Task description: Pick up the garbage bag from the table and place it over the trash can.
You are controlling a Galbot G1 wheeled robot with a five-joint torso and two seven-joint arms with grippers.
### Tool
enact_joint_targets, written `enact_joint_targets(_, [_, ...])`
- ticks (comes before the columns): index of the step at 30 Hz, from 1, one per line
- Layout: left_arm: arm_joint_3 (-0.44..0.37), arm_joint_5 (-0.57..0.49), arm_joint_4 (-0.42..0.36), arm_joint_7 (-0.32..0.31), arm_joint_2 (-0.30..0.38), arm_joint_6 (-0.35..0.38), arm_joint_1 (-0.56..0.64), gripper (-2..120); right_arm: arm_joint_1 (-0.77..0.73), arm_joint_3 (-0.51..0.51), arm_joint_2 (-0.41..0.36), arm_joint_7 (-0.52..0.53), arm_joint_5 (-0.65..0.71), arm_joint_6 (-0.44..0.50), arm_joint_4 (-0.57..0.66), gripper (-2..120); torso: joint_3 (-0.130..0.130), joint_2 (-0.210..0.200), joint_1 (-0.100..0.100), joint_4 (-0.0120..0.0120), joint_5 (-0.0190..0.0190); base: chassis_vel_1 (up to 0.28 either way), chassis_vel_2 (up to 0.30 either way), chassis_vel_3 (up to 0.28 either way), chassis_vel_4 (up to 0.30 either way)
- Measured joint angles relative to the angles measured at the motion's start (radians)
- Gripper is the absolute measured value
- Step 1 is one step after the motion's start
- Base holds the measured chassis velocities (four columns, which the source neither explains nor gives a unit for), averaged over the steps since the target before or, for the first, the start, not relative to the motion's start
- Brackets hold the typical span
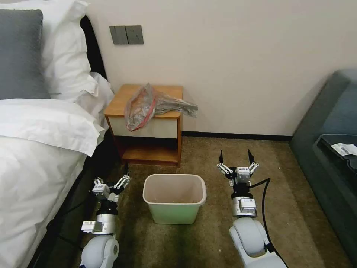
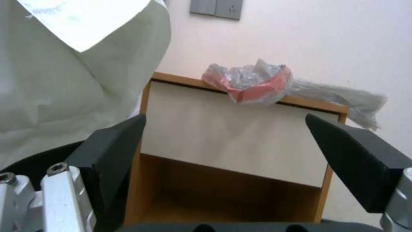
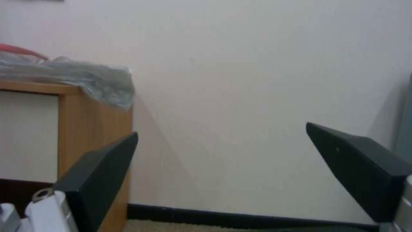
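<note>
Garbage bag (image 1: 148,104) lies crumpled on top of the desk (image 1: 119,102), its red drawstring rim drooping over the front edge onto the white drawer face while its grey tail sticks out past the desk's right side toward the wall; the left wrist view shows the same bag (image 2: 249,82) bunched at the desk's (image 2: 223,138) front lip, and the right wrist view catches its grey tail (image 3: 86,79) hanging off the desk's (image 3: 92,122) corner. In front of the desk, on the brown carpet (image 1: 208,230), stands the trash can (image 1: 174,217), upright, apart from the desk. The left pincer (image 1: 113,182) hovers low just left of the trash can, beside the bed (image 1: 33,156), its fingers spread wide and gripping nothing. The right pincer (image 1: 236,160) hangs to the right of the trash can, fingers likewise splayed wide with nothing between them. A dark sofa (image 1: 331,149) sits at the far right.
</note>
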Motion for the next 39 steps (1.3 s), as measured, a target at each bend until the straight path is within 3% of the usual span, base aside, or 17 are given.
enact_joint_targets(39, [0.000,0.000,0.000,0.000,0.000,0.000,0.000,93,0.000,0.000,0.000,0.000,0.000,0.000,0.000,100,0.000,0.000,0.000,0.0000,0.0000,0.000,0.000,0.000,0.000])
